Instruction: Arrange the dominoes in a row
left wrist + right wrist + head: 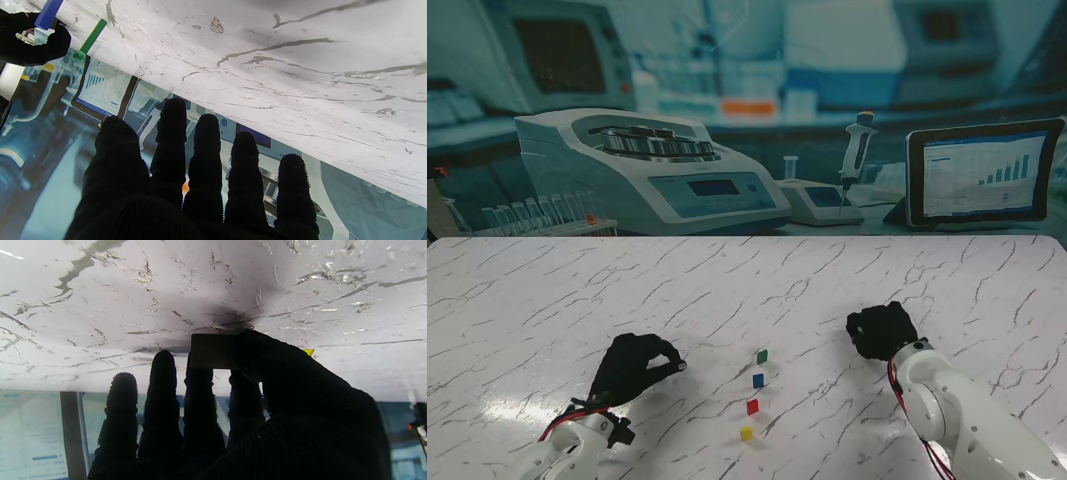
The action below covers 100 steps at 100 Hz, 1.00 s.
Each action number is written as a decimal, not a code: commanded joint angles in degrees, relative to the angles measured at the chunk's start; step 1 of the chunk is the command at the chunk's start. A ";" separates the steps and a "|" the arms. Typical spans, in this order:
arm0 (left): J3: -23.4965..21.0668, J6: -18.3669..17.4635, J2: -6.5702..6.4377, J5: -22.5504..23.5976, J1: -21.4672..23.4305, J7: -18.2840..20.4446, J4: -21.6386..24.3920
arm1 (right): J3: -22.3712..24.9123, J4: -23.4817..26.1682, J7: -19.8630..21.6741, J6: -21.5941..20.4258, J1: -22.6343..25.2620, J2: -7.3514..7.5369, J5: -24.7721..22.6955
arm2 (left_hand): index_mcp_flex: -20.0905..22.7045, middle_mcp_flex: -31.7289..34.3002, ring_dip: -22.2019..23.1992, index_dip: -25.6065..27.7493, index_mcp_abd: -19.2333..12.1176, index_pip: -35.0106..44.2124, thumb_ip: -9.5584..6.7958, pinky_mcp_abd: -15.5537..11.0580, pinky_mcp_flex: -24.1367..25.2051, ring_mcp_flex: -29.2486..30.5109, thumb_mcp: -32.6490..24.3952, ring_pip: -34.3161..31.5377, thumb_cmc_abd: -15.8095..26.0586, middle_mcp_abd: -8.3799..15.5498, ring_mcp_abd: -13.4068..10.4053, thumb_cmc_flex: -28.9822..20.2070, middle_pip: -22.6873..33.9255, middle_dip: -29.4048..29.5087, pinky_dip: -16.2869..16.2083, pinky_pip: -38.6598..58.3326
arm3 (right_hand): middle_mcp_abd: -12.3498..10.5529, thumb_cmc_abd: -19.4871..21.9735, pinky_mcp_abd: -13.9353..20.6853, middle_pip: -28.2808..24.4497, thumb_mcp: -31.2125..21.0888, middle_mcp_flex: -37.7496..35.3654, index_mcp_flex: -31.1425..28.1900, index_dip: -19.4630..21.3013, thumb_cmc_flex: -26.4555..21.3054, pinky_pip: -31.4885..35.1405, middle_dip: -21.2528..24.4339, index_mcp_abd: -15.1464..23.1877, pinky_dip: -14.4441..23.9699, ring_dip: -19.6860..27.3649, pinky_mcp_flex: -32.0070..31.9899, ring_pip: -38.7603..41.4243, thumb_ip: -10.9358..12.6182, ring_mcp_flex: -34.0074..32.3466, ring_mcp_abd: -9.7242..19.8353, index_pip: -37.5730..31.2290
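Observation:
Four small dominoes stand in a row in the stand view, running toward me: green (762, 356), blue (758, 380), red (752, 406), yellow (746, 433). My left hand (632, 366) hovers to the left of the row, its fingers (206, 150) spread with nothing between them. The blue domino (48, 13) and green domino (93, 35) show in the left wrist view. My right hand (882, 331) sits to the right of the row. In the right wrist view its thumb and fingers pinch a yellowish domino (213, 351) close to the table; the stand view hides that domino.
The white marble table (547, 300) spreads out on all sides. A printed lab backdrop with a centrifuge (647, 170) and a tablet (982, 175) rises behind its far edge. My right forearm (947, 400) comes in from the near right corner.

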State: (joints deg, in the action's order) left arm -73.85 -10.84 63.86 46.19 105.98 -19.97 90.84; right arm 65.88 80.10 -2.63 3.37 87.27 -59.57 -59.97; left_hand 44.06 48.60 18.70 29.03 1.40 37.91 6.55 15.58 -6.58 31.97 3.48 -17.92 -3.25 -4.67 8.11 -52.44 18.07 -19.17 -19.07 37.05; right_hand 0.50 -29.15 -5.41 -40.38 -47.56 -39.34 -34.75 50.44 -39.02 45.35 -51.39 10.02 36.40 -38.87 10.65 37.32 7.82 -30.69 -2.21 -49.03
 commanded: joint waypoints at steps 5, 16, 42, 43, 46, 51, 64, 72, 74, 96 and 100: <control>0.22 -1.55 0.42 -0.21 0.12 0.09 -0.28 | -0.61 -0.97 -0.18 0.28 0.67 -0.30 -0.14 | 0.64 1.36 0.82 -0.70 -1.27 0.40 -0.22 0.54 0.26 1.26 0.49 -1.27 0.92 1.40 -1.96 0.60 0.97 -0.70 -1.15 1.88 | -0.10 -0.78 -4.14 1.82 -2.89 2.42 -2.09 1.19 1.41 -0.42 1.45 3.66 0.95 2.00 -0.66 -1.64 3.98 2.75 0.98 -1.36; 0.27 -1.59 0.42 -0.19 0.04 0.02 -0.38 | -0.57 -0.91 -0.39 0.40 0.74 -0.31 -0.30 | 0.60 1.27 0.84 -0.62 -1.20 0.39 -0.28 0.55 0.33 1.26 0.41 -1.29 0.99 1.27 -1.87 0.68 0.98 -0.71 -1.15 1.88 | 0.02 -1.12 -3.79 2.04 -3.21 4.13 -2.39 1.21 1.90 -0.56 1.45 4.29 0.87 2.27 -1.27 -2.01 4.29 3.95 0.97 -1.26; 0.31 -1.53 0.42 -0.10 -0.01 -0.03 -0.41 | 0.14 0.69 -2.14 0.59 1.77 -0.51 -1.19 | 0.63 1.29 0.88 -0.50 -1.02 0.40 -0.37 0.62 0.37 1.27 0.33 -1.34 1.16 1.18 -1.83 0.85 1.09 -0.74 -1.18 1.94 | 1.33 -1.09 -3.44 2.35 -3.14 9.82 -2.30 1.10 1.96 0.02 6.92 4.29 -0.03 3.93 -3.89 -2.36 2.97 8.98 -0.29 -0.78; 0.31 -1.54 0.42 -0.09 -0.01 -0.04 -0.42 | 0.19 0.80 -2.15 0.60 1.82 -0.52 -1.21 | 0.65 1.32 0.89 -0.49 -1.05 0.41 -0.37 0.62 0.37 1.30 0.34 -1.36 1.19 1.24 -1.89 0.89 1.11 -0.74 -1.18 1.94 | 1.42 -1.11 -3.41 2.43 -3.11 9.96 -2.31 1.09 1.91 0.05 6.96 4.24 -0.04 3.95 -3.95 -2.40 2.95 9.11 -0.34 -0.77; 0.31 -1.54 0.42 -0.08 -0.01 -0.06 -0.43 | 0.33 1.08 -2.19 0.61 1.96 -0.53 -1.33 | 0.67 1.29 0.88 -0.47 -1.04 0.42 -0.39 0.61 0.37 1.26 0.33 -1.33 1.18 1.26 -1.89 0.88 1.09 -0.74 -1.18 1.94 | 1.54 -1.13 -3.37 2.54 -2.99 10.10 -2.34 1.03 1.85 0.15 7.04 4.24 -0.04 4.00 -4.00 -2.43 2.87 9.27 -0.42 -0.74; 0.30 -1.54 0.43 -0.08 0.00 -0.11 -0.43 | 0.53 1.54 -2.16 0.62 2.13 -0.51 -1.68 | 0.62 1.33 0.89 -0.47 -1.03 0.40 -0.40 0.64 0.39 1.27 0.33 -1.34 1.23 1.20 -1.94 0.93 1.12 -0.74 -1.18 1.94 | 1.55 -1.17 -3.31 2.64 -2.85 10.20 -2.41 0.92 1.82 0.30 7.12 4.24 -0.04 4.05 -4.06 -2.42 2.77 9.36 -0.45 -0.68; 0.28 -1.56 0.44 -0.05 0.04 -0.24 -0.45 | 0.89 2.40 -2.02 0.63 2.49 -0.50 -2.10 | 0.65 1.29 0.91 -0.43 -1.03 0.41 -0.40 0.64 0.39 1.27 0.31 -1.37 1.20 1.13 -1.90 0.89 1.12 -0.74 -1.19 1.96 | 1.83 -1.67 -3.26 3.20 -2.44 10.85 -2.79 0.28 1.75 0.54 7.51 4.27 -0.20 4.29 -4.79 -2.54 2.33 10.43 -0.54 -0.35; 0.29 -1.56 0.43 -0.02 0.04 -0.24 -0.45 | 1.10 2.93 -1.77 0.64 2.68 -0.46 -2.52 | 0.67 1.37 0.93 -0.40 -1.07 0.44 -0.40 0.62 0.37 1.34 0.32 -1.41 1.21 1.29 -1.92 0.91 1.18 -0.76 -1.21 2.00 | 1.65 -1.80 -3.14 3.04 -2.35 10.76 -3.03 0.02 1.60 0.79 7.48 4.22 -0.25 4.27 -4.97 -2.25 2.11 10.54 -0.36 -0.30; 0.29 -1.56 0.44 -0.01 0.04 -0.24 -0.45 | 1.16 3.05 -1.75 0.64 2.73 -0.45 -2.63 | 0.68 1.38 0.94 -0.39 -1.10 0.45 -0.40 0.62 0.38 1.34 0.31 -1.41 1.19 1.27 -1.87 0.89 1.19 -0.76 -1.21 2.00 | 1.65 -1.88 -3.13 2.94 -2.34 10.72 -3.08 -0.07 1.59 0.84 7.44 4.22 -0.27 4.24 -5.07 -2.14 2.05 10.66 -0.35 -0.27; 0.34 -1.61 0.44 -0.02 0.00 -0.31 -0.51 | 2.14 4.37 -1.70 0.52 3.54 -0.50 -2.98 | 0.78 1.45 1.02 -0.33 -1.05 0.60 -0.40 0.67 0.38 1.47 0.32 -1.56 1.20 1.16 -1.86 0.88 1.29 -0.79 -1.27 2.12 | 0.78 -2.76 -2.11 -2.70 -2.11 9.77 -3.79 -2.15 1.30 3.67 2.58 4.44 -0.75 1.07 -5.19 3.87 0.52 10.63 -0.09 -0.41; 0.35 -1.62 0.44 -0.01 -0.02 -0.32 -0.52 | 2.26 4.53 -1.81 0.49 3.64 -0.52 -3.04 | 0.74 1.48 1.02 -0.32 -1.06 0.61 -0.41 0.67 0.39 1.45 0.31 -1.57 1.28 1.29 -1.90 0.90 1.31 -0.80 -1.27 2.14 | 0.10 -2.74 -1.93 -3.88 -2.17 6.37 -3.76 -2.41 1.27 4.69 -3.53 4.31 -0.97 -0.64 -4.81 5.58 0.38 8.80 0.52 -0.73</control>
State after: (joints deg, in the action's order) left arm -73.71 -10.88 63.93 46.33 105.75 -20.70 90.47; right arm 68.24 84.03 -4.13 3.98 90.37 -59.70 -62.95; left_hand 44.06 48.61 18.86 29.03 1.40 37.92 6.55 15.58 -6.58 31.97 3.51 -17.93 -3.24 -4.67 8.11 -51.85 18.43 -19.18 -19.14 37.19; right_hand 1.71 -30.90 -5.41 -41.60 -49.29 -30.69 -35.51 48.98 -37.74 48.55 -50.04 12.29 36.08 -37.38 6.19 40.14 8.63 -21.33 -1.98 -48.64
